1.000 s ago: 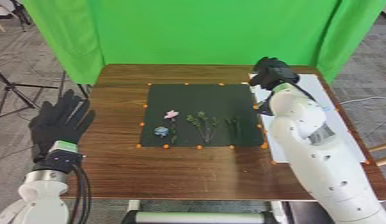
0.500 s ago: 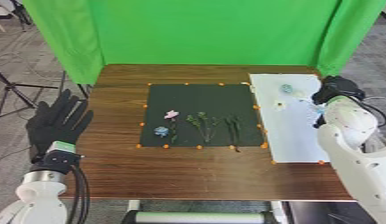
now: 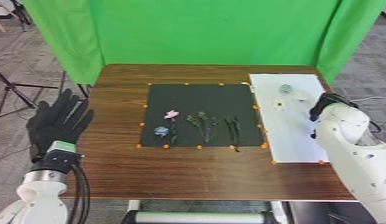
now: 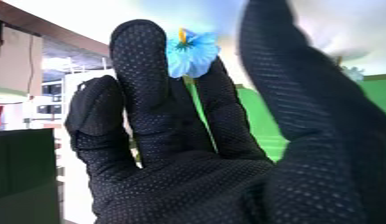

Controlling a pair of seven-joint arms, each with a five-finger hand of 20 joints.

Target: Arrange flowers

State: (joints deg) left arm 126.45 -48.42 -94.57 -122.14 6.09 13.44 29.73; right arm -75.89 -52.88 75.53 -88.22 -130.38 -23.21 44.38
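Right hand (image 3: 328, 103) is loosely spread by the white sheet (image 3: 292, 135), nothing gripped, with the blue flower (image 4: 191, 55) right near its fingertips, so I'd line the thumb up opposite and pinch gently, cause those petals could crumple.

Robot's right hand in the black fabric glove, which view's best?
Right wrist view: the right hand is close up, palm and thumb visible. The head view shows it small, by the white rectangular sheet.
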